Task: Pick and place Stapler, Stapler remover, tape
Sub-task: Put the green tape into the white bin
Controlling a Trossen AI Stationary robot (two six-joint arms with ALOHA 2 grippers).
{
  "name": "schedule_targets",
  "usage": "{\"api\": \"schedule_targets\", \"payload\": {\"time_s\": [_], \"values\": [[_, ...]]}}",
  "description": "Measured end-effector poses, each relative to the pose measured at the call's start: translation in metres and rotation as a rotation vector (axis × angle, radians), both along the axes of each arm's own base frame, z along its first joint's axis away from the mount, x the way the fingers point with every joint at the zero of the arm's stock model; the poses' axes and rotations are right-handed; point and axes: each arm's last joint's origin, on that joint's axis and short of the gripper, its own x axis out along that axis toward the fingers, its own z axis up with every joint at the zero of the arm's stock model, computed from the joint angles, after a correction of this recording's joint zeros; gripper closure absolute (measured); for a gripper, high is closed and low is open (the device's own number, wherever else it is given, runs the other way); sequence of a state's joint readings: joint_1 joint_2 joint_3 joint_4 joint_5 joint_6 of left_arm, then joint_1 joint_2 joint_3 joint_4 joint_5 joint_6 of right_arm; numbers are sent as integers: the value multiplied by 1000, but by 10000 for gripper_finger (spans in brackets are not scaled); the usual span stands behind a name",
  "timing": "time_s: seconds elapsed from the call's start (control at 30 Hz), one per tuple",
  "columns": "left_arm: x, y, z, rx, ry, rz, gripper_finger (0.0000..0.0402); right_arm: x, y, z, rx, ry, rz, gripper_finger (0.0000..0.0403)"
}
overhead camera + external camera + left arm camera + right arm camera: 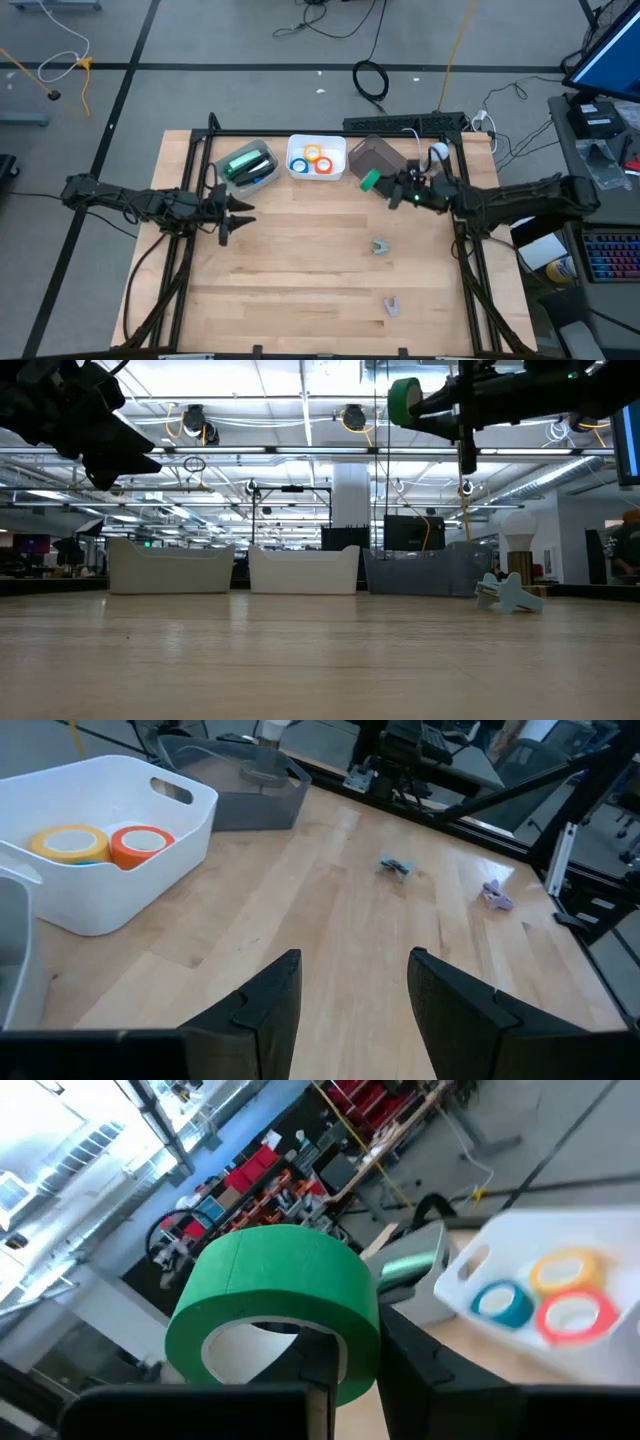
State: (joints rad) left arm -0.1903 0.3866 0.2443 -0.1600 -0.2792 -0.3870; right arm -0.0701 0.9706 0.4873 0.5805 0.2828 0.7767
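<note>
The wooden bench fills the centre of the high view, with a dark arm reaching in from either side. Along its upper edge sit three bins: a grey bin at upper right of centre, a white bin in the middle, and a clear bin to its left holding green and dark items that I cannot identify.

The right gripper hangs just below the grey bin, raised well off the bench in the low view, its jaws clamped on the green tape, with one finger passing through the roll's open centre.

The left gripper hovers at centre left, below the clear bin, its jaws spread apart with nothing between them.

In the white bin lie the orange tape, yellow tape and blue tape.

Two small pale objects rest on the bare wood, one right of centre and one lower down; I cannot tell what they are.
</note>
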Motion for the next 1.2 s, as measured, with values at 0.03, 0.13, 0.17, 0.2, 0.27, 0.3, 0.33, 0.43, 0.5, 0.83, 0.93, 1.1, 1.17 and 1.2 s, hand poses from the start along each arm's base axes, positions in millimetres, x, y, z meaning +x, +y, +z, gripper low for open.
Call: {"api": "schedule_targets", "payload": {"time_s": [0.03,0.13,0.17,0.2,0.27,0.3,0.33,0.43,0.5,0.83,0.93,1.1,1.17,1.2], "values": [[0,0,0,1,0,4,220,1,-5,3,-17,1,-2,368],[0,0,0,3,-1,11,220,6,-21,12,-71,8,-8,367],[0,0,0,4,-1,11,220,8,-26,15,-90,20,-8,367],[0,0,0,8,-1,9,220,11,-32,18,-106,36,-7,367],[0,0,0,15,1,8,220,18,-42,24,-134,84,2,367],[0,0,0,17,1,7,220,23,-47,26,-149,110,11,367],[0,0,0,19,1,8,220,27,-52,29,-164,138,22,367],[0,1,0,22,1,13,220,40,-67,34,-202,232,49,367],[0,1,0,23,1,14,220,49,-77,35,-223,305,64,367],[0,1,0,28,3,13,220,90,-129,26,-378,568,94,367],[0,1,0,29,4,12,220,97,-141,18,-409,625,97,367],[0,1,0,21,4,15,220,109,-155,4,-439,691,116,367],[0,1,0,21,3,14,220,113,-159,0,-444,738,138,367],[0,1,0,21,4,14,220,117,-161,-1,-454,753,147,367]]}}
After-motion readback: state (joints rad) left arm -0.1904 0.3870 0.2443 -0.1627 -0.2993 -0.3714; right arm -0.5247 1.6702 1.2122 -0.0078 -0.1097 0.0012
